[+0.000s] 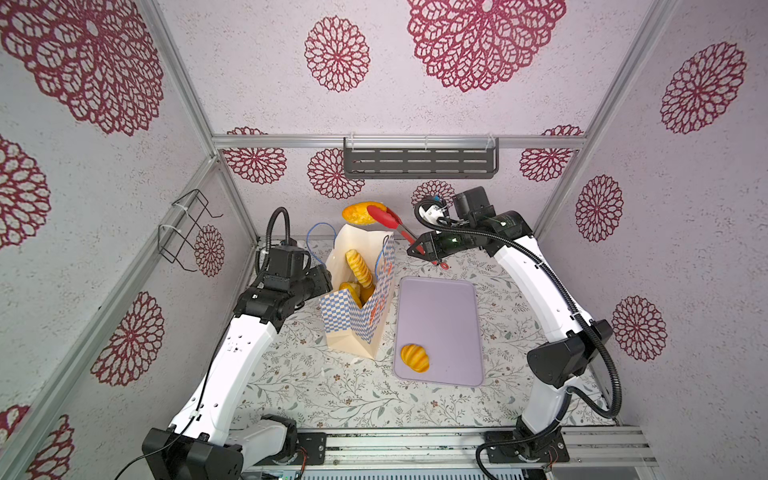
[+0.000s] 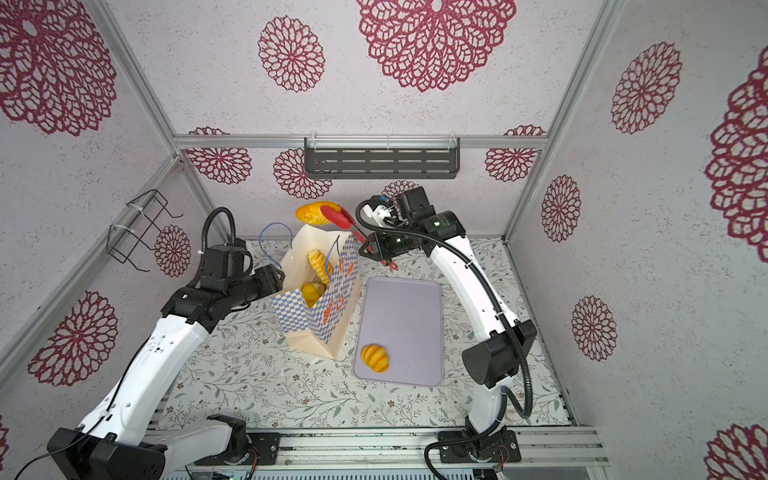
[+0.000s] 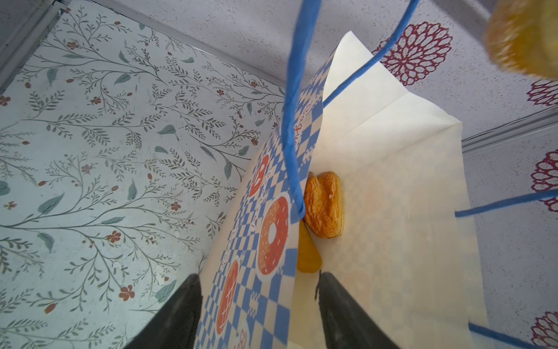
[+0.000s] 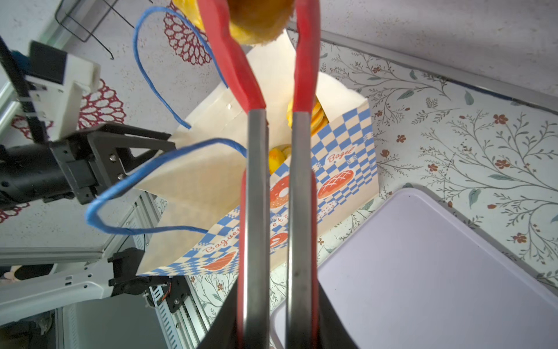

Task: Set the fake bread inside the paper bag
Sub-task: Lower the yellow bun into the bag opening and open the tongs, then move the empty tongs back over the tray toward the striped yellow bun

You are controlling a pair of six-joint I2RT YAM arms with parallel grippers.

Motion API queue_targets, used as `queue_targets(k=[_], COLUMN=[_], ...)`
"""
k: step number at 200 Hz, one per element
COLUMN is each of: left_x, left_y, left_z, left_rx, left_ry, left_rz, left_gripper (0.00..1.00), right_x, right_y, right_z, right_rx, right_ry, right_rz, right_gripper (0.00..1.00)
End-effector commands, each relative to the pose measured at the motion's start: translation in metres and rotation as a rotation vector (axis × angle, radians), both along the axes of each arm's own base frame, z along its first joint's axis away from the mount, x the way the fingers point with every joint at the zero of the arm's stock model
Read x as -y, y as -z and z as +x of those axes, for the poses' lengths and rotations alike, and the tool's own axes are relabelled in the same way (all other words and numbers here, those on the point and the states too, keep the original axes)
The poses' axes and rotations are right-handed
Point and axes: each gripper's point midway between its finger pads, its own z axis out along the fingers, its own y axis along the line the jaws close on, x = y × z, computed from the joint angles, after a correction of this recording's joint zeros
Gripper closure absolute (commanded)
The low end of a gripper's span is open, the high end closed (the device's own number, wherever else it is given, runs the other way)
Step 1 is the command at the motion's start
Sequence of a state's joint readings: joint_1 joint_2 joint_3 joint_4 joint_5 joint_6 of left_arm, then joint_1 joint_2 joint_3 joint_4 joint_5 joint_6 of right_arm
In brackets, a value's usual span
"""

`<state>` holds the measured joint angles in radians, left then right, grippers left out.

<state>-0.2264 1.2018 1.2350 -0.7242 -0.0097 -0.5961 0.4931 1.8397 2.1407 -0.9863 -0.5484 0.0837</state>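
Observation:
The paper bag (image 1: pixel 357 320) (image 2: pixel 309 320) stands open left of the lilac tray (image 1: pixel 449 316). Several pieces of fake bread (image 1: pixel 359 268) (image 3: pixel 324 205) lie inside it. My right gripper (image 1: pixel 417 249) (image 4: pixel 277 317) is shut on red tongs (image 1: pixel 390 226) (image 4: pixel 305 69). The tongs pinch a golden loaf (image 1: pixel 357 212) (image 2: pixel 311 212) (image 4: pixel 256 21) above the bag's far rim. My left gripper (image 2: pixel 280 278) (image 3: pixel 259 302) is open and straddles the bag's checked wall, one finger outside, one inside. One ridged loaf (image 1: pixel 414 357) (image 2: pixel 375 357) rests on the tray's near left corner.
Blue cord handles (image 4: pixel 142 187) (image 3: pixel 291 121) arch over the bag mouth. A grey slotted shelf (image 1: pixel 419 162) hangs on the back wall and a black wire rack (image 1: pixel 187 232) on the left wall. The floral tabletop (image 1: pixel 332 390) lies in front of bag and tray.

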Motion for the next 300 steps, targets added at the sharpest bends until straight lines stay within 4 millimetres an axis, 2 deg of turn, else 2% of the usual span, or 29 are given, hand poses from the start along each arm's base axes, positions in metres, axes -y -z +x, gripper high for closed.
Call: queue_targets(k=[1,53,100,128,163,197,228,262,283,300], left_x=[-0.004,-0.004,-0.006,-0.006,-0.006,-0.006,-0.006,-0.007,-0.008,-0.008], left_y=[-0.005,-0.003,-0.004,-0.004,-0.004,-0.005,-0.006,-0.008,-0.011,-0.013], left_z=[-0.003,-0.004,-0.005,-0.005,-0.005,-0.005,-0.006,-0.007,-0.007,-0.006], left_rx=[0.014,0.010,0.013,0.013,0.012,0.012,0.016,0.020,0.026,0.031], left_ry=[-0.014,-0.015,-0.022,-0.023,-0.024,-0.025,-0.027,-0.030,-0.030,-0.030], left_rz=[-0.003,0.001,0.000,0.002,-0.002,-0.003,-0.003,0.001,0.002,0.003], left_gripper=[0.36,0.36,0.36,0.36,0.35,0.35,0.36,0.34,0.32,0.32], right_x=[0.003,0.013,0.015,0.015,0.015,0.019,0.036,0.069,0.092,0.102], right_y=[-0.026,-0.009,-0.017,-0.022,-0.026,-0.033,-0.041,-0.046,-0.040,-0.026], right_z=[-0.012,-0.020,-0.030,-0.035,-0.033,-0.027,-0.023,-0.024,-0.030,-0.041], right_rx=[0.111,0.088,0.105,0.116,0.125,0.152,0.185,0.179,0.150,0.113], right_ry=[-0.046,-0.045,-0.047,-0.048,-0.037,0.021,0.119,0.247,0.316,0.338], right_rz=[0.021,-0.043,-0.012,-0.003,0.013,0.013,0.004,0.047,0.069,0.058], right_gripper=[0.68,0.67,0.62,0.53,0.43,0.43,0.43,0.43,0.43,0.43])
